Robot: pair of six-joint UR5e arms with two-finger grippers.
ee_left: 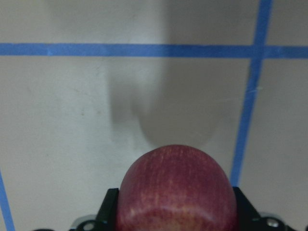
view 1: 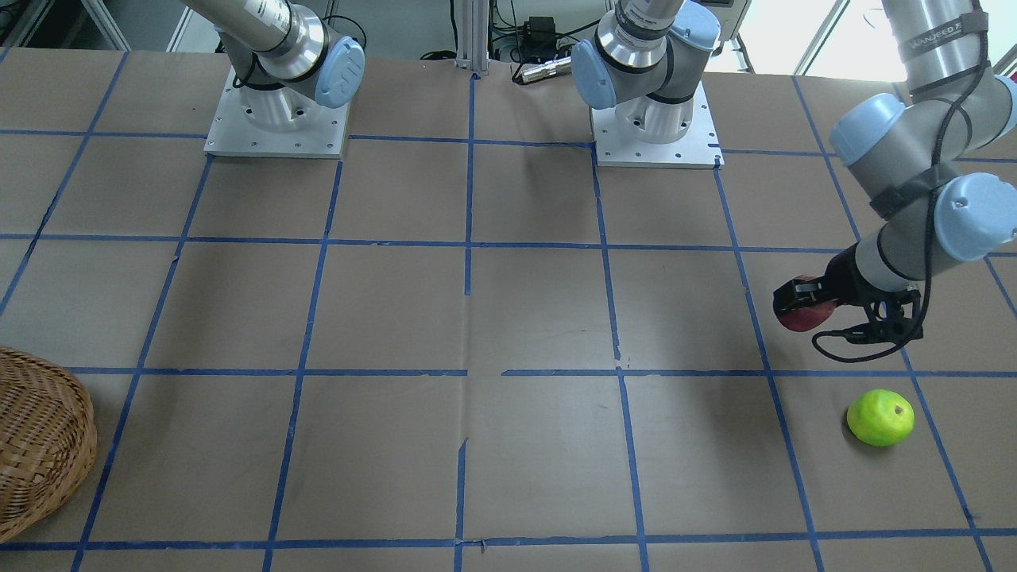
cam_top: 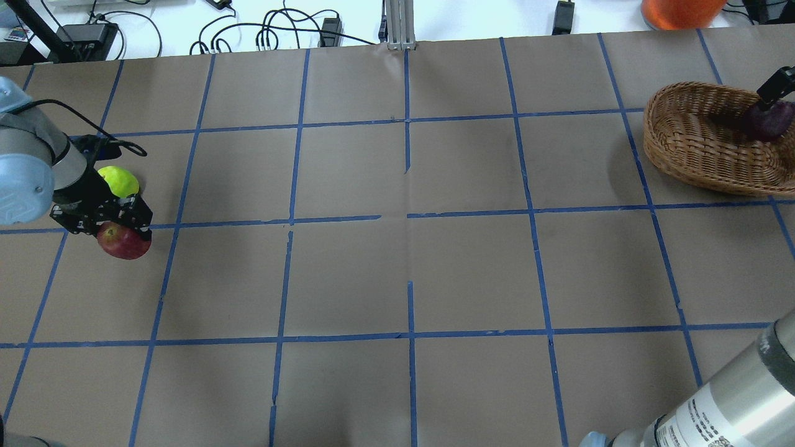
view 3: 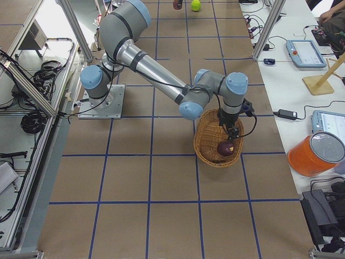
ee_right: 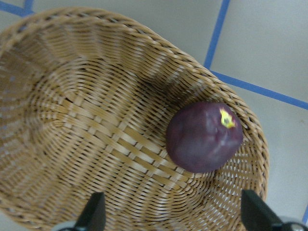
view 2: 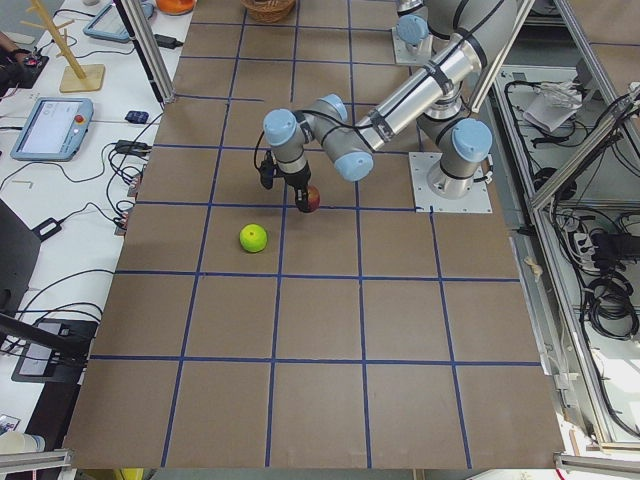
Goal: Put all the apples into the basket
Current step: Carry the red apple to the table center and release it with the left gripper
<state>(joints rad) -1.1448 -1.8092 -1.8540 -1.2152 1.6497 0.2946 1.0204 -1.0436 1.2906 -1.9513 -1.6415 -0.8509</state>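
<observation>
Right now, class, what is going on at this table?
The left gripper grips the round red apple, with the lime green apple lying loose on the table beside it. The right gripper hangs open over the brown woven wicker basket, where the dark purple-maroon apple already lies. Two apples are outside it.

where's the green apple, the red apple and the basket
green apple [view 1: 879,417], exterior front-facing view, middle of its skin
red apple [cam_top: 126,243], overhead exterior view, its exposed lower half
basket [cam_top: 692,127], overhead exterior view, bare woven inner wall
</observation>
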